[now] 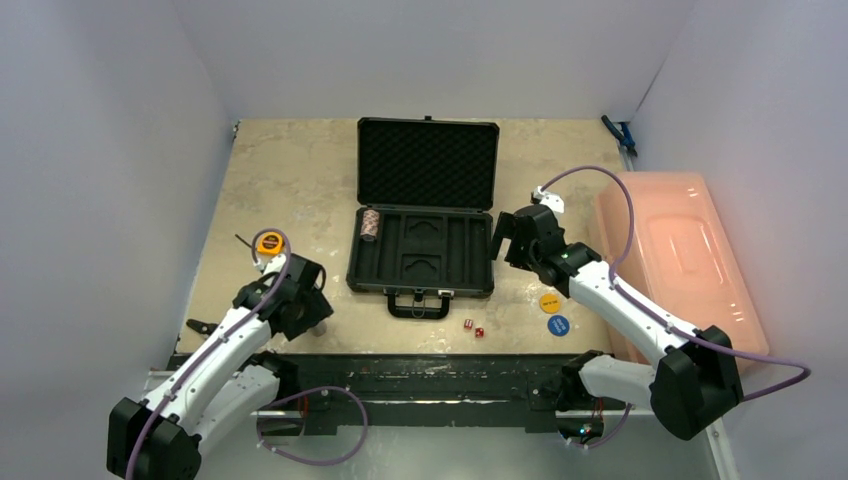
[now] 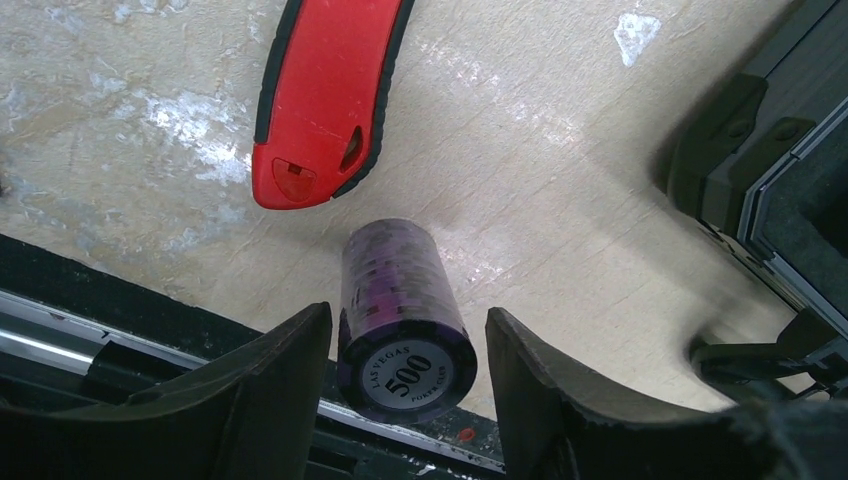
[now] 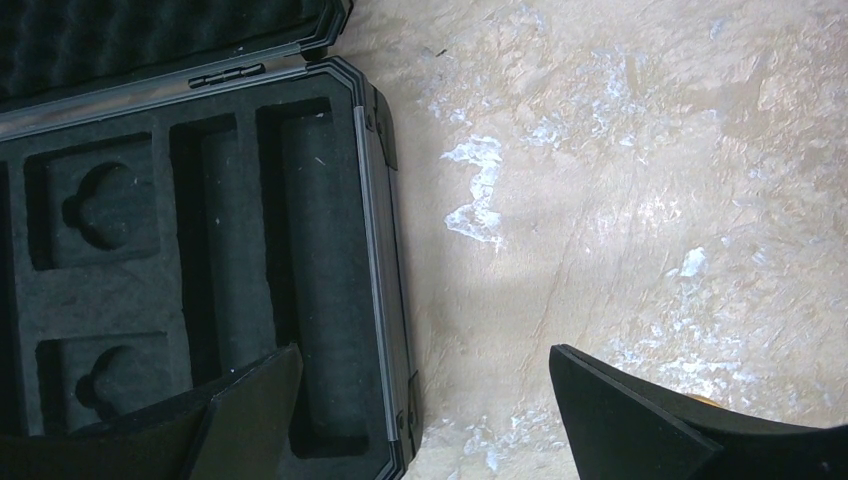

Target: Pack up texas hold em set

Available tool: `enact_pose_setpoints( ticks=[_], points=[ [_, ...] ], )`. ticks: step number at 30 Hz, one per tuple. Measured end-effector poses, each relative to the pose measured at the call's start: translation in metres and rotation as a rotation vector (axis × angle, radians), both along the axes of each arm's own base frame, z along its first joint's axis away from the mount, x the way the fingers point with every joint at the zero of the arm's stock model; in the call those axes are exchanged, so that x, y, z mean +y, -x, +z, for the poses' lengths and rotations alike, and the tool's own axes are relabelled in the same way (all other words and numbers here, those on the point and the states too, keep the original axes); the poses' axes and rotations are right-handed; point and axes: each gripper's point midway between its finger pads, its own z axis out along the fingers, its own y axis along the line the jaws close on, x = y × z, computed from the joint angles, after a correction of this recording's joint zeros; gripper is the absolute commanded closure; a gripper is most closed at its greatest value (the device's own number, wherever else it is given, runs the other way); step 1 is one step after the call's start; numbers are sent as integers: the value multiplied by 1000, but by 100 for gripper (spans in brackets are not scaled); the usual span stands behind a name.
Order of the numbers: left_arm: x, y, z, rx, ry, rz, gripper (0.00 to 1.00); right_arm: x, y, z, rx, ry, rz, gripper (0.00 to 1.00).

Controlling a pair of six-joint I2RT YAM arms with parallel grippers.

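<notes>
Left wrist: spread black fingers [image 2: 270,390] flank a glossy purple cylindrical chip stack [image 2: 405,320]

I see the black briefcase [image 1: 428,165] open, one chip stack [image 1: 370,223] in its tray [image 1: 457,262], purple 500 chips [image 2: 400,315] lying on the bench.

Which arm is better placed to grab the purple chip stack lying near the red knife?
Left. The left fingers straddle the chip stack on the table, with a thin gap on each side. The right fingers hang open by the case's right edge, across the table.
</notes>
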Motion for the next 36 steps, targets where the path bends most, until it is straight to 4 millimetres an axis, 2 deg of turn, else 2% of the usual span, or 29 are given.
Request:
enact_pose_setpoints(
  ticks=[8, 14, 18, 36],
  points=[
    [1, 0, -6, 1, -5, -9, 56, 0, 0, 0, 0, 0, 0, 1],
    [1, 0, -7, -3, -9, -18, 86, 0, 0, 0, 0, 0, 0, 1],
    [1, -1, -7, -4, -12, -26, 100, 0, 0, 0, 0, 1, 1, 1],
    [2, 2, -5, 0, -21, -52, 100, 3, 2, -1, 6, 13, 48, 1]
  ],
)
